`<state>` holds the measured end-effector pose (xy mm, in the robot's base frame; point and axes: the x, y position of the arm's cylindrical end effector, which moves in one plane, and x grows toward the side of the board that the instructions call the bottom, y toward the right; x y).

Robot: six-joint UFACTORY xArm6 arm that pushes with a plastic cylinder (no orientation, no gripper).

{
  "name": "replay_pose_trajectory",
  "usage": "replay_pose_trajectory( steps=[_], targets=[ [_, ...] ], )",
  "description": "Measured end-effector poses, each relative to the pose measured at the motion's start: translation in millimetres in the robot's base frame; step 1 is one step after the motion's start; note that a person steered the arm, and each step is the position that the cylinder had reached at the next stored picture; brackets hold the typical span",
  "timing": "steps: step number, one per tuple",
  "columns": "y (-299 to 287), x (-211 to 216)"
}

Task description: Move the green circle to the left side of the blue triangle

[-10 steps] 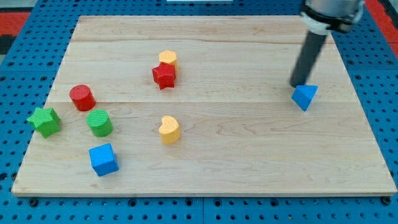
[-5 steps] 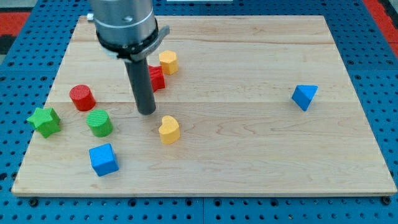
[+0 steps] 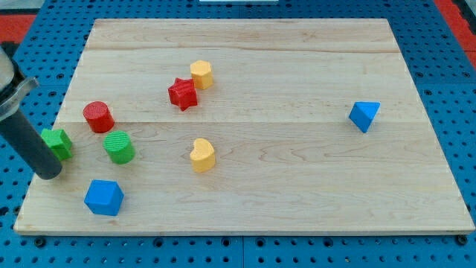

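Observation:
The green circle (image 3: 119,147) stands on the wooden board (image 3: 297,186) at the view's left. The blue triangle (image 3: 364,115) lies far off at the view's right. My tip (image 3: 49,174) is at the board's left edge, left of and slightly below the green circle, with a clear gap between them. The rod partly covers a green star (image 3: 59,141).
A red circle (image 3: 98,116) sits just above the green circle. A blue cube (image 3: 103,197) lies below it. A yellow heart (image 3: 201,155) is at mid-board. A red star (image 3: 182,94) touches a yellow block (image 3: 201,74) further up.
My tip has swept from beside the blue triangle across the board to its left edge. The red star shifted a little left and down. The blue cube moved left and down.

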<state>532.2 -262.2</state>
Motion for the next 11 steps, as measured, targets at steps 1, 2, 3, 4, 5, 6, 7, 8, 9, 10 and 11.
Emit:
replay_pose_trajectory(
  steps=[1, 2, 3, 4, 5, 6, 7, 8, 9, 10, 11],
  targets=[
    [37.5, -7.1],
    [80.2, -39.1],
    [91.9, -68.5],
    [91.9, -74.4],
    [124.2, -75.8],
    [184.3, -75.8],
    [226.9, -75.8],
    [229.0, -66.5],
    [237.0, -61.2],
    [244.3, -77.4],
    [272.6, -84.8]
  ],
)
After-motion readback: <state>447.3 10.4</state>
